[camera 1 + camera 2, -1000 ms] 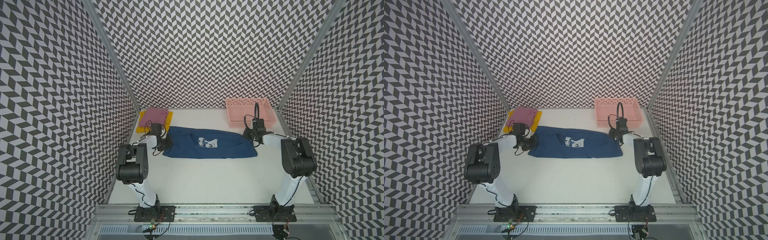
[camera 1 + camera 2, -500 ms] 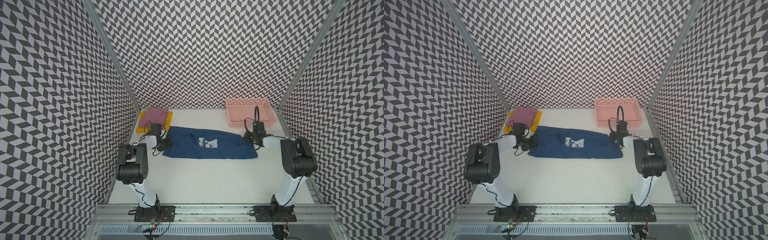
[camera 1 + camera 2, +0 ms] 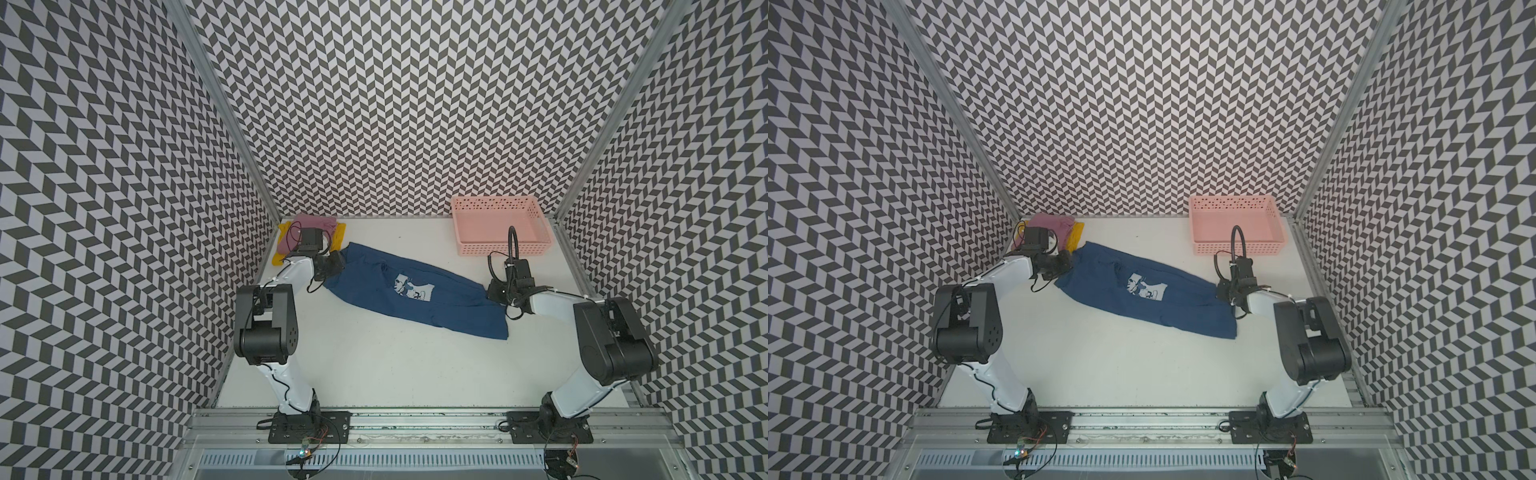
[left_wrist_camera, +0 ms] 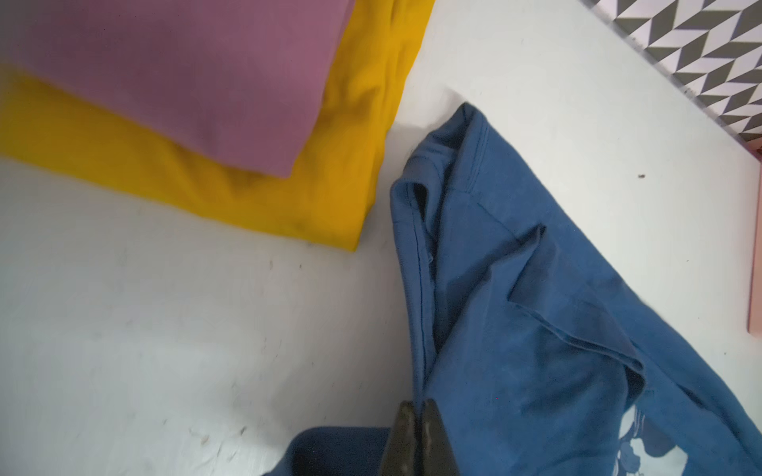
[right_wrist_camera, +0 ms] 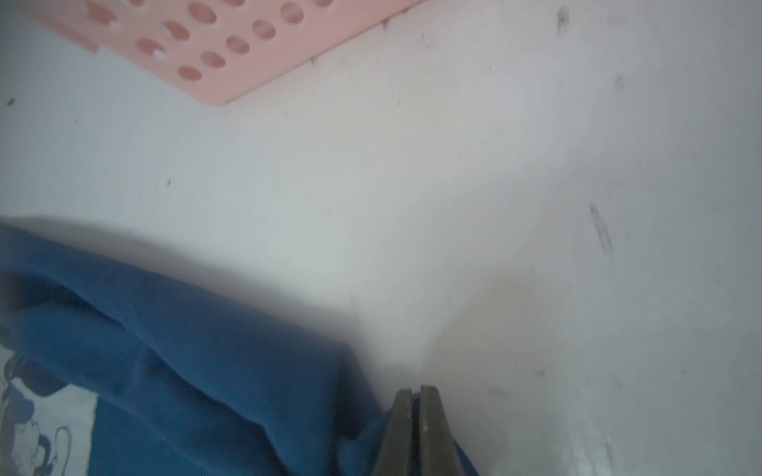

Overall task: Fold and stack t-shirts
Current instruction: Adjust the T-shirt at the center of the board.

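— Where do we have the blue shirt [image 3: 419, 297]?
— Stretched slantwise over the table [image 3: 395, 374], between our two arms.
— And our grip?
— Our left gripper [image 4: 417, 406] pinches one edge, beside the pink shirt [image 4: 198, 74] lying on the yellow shirt [image 4: 231, 193]. Our right gripper [image 5: 416, 391] pinches the far end (near the basket [image 5: 268, 62]).

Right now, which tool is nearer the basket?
Right. The right tool holds the shirt just in front of the basket; the left tool holds its far end, across the table.
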`<state>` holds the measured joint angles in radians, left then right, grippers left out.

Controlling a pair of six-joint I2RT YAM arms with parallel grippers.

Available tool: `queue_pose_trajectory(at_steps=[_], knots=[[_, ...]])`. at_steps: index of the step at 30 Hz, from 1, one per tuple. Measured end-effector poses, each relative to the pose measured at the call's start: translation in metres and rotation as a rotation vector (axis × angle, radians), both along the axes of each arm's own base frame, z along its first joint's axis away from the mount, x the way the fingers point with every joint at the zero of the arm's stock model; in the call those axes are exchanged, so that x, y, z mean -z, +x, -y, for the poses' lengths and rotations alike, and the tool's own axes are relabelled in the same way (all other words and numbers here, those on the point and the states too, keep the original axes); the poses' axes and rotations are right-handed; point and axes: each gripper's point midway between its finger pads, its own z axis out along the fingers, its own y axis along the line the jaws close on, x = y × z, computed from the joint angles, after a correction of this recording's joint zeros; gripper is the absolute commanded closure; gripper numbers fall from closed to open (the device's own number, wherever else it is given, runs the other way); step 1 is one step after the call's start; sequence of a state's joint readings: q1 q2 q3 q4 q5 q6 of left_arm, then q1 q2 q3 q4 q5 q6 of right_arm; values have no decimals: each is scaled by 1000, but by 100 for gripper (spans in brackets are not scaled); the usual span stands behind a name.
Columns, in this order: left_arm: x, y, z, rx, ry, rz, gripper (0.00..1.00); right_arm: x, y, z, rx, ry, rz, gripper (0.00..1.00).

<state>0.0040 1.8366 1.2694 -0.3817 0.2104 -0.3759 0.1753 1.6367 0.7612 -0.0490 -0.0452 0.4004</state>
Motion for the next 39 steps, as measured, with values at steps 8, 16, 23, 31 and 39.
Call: queue_pose_trajectory(at_steps=[8, 16, 23, 31, 39], knots=[[11, 49, 16, 13, 21, 22, 100, -14, -60, -60, -145, 41, -2, 100], [21, 95, 20, 14, 26, 54, 100, -14, -104, -77, -199, 71, -39, 100], [8, 134, 31, 17, 0, 126, 100, -28, -136, -91, -262, 106, -35, 100], [6, 170, 55, 53, -36, 192, 100, -23, -174, -100, -318, 129, -99, 100], [32, 179, 76, 82, -57, 171, 100, -21, -207, -112, -381, 151, -162, 100]])
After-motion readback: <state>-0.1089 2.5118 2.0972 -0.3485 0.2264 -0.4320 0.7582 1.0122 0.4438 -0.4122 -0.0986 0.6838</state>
